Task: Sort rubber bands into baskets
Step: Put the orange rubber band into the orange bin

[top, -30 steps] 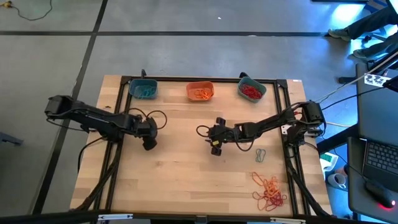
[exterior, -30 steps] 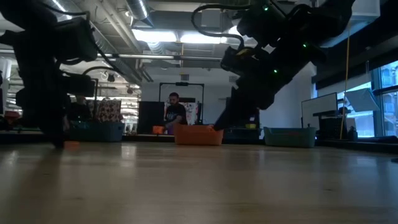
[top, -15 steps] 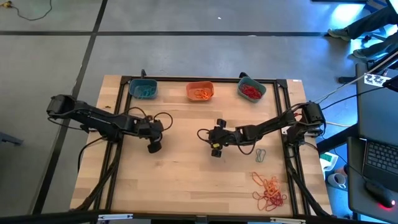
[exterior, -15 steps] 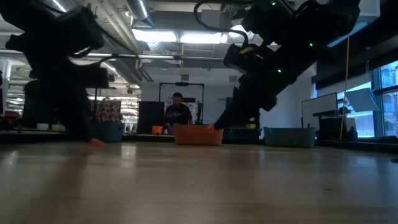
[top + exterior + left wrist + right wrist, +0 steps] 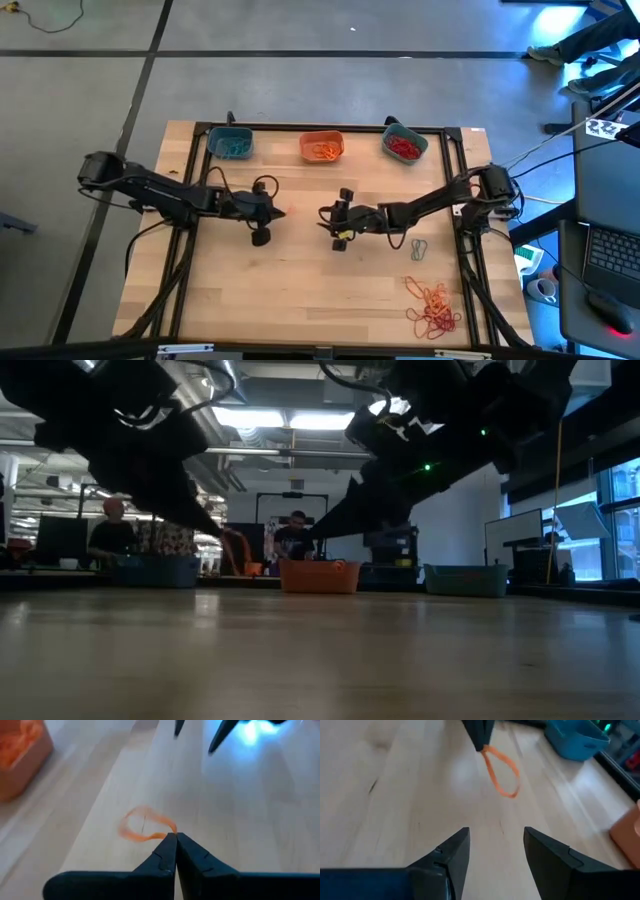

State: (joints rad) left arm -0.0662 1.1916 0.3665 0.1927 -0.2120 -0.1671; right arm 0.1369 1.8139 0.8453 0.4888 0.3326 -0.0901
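Note:
My left gripper (image 5: 283, 212) hovers over the table's middle, shut on an orange rubber band (image 5: 142, 826), which also shows in the right wrist view (image 5: 502, 772). My right gripper (image 5: 323, 214) faces it from the right, open and holding nothing (image 5: 495, 837). Along the far edge stand three baskets: a teal one (image 5: 230, 143), an orange one (image 5: 322, 147) and a teal one with red bands (image 5: 404, 145). A heap of orange and red bands (image 5: 433, 308) and a few grey-teal ones (image 5: 419, 249) lie flat at the near right. My left gripper pinches the orange band at one spot of its loop (image 5: 167, 834), right at the fingers' free ends. The fingers slant down from the table's left. The rest of the loop hangs slack off the fingertips (image 5: 481, 737), clear of the table.
Black cables loop off both arms over the table. A dark frame runs along the table's left, far and right sides. Bare wood lies between the grippers and the near edge. Beyond the table, people show in the room behind.
My left gripper has gone toward the table's right and up, tipping from pointing steeply down to a shallower slant. The orange band, which lay on the table, now hangs from its fingertips, lifted clear. My right gripper has tipped up a little.

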